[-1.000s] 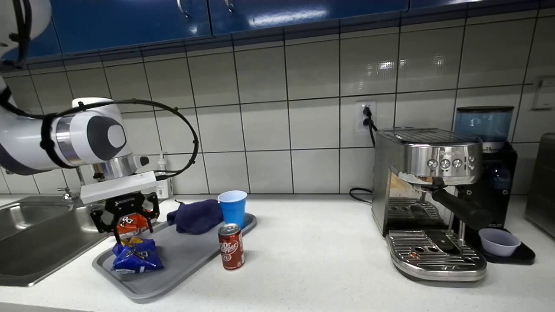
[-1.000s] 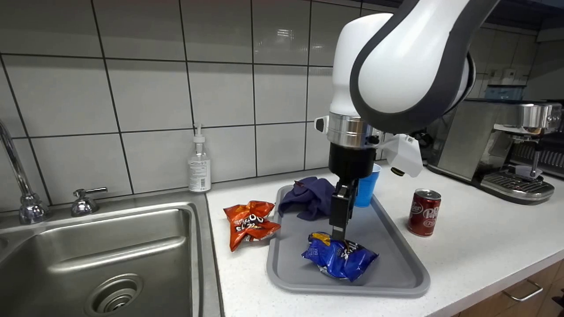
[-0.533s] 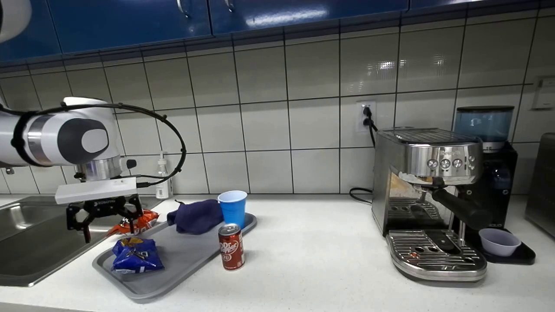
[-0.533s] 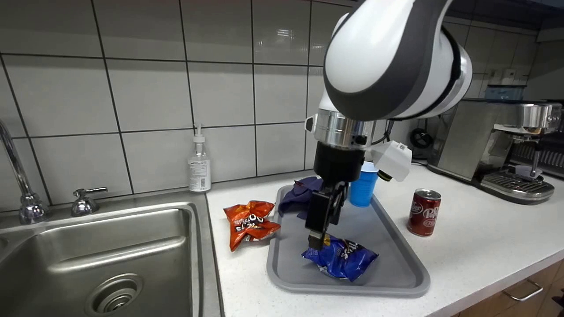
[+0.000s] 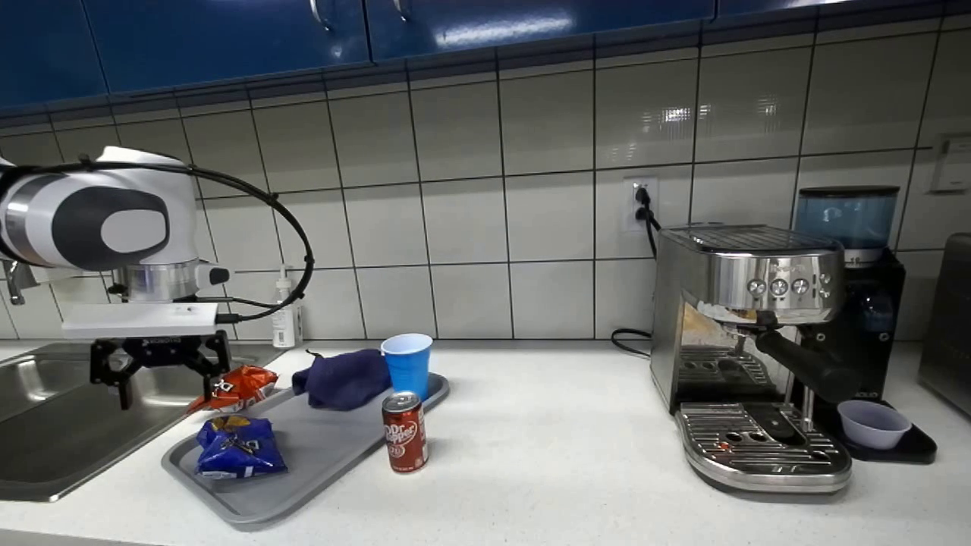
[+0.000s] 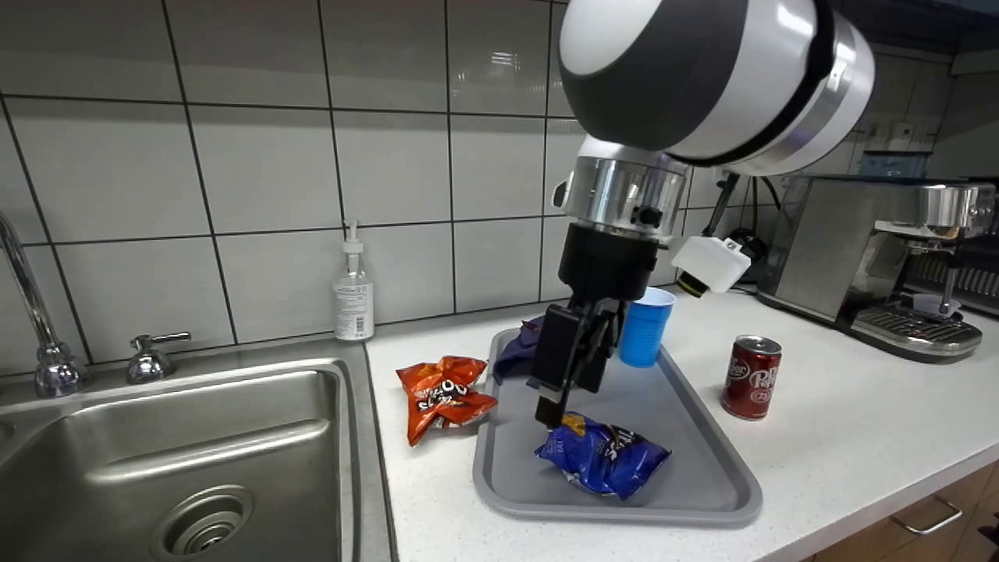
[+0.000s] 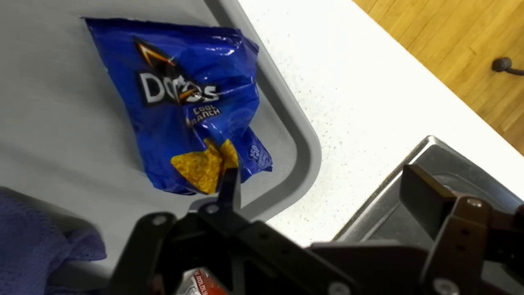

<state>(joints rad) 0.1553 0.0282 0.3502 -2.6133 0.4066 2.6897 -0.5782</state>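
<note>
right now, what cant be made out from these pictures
Orange foil chip bag: wrist view, mostly hidden by the black gripper and bottom edge.
Crumpled purple cloth: wrist view, cut off by the left edge.
Clear plastic pump bottle: both exterior views, label print too small.

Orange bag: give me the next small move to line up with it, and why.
Probably shift the open jaws sideways over the orange bag before lowering: in the wrist view, counter and sink show between them, not that bag, and they hold nothing.
</note>
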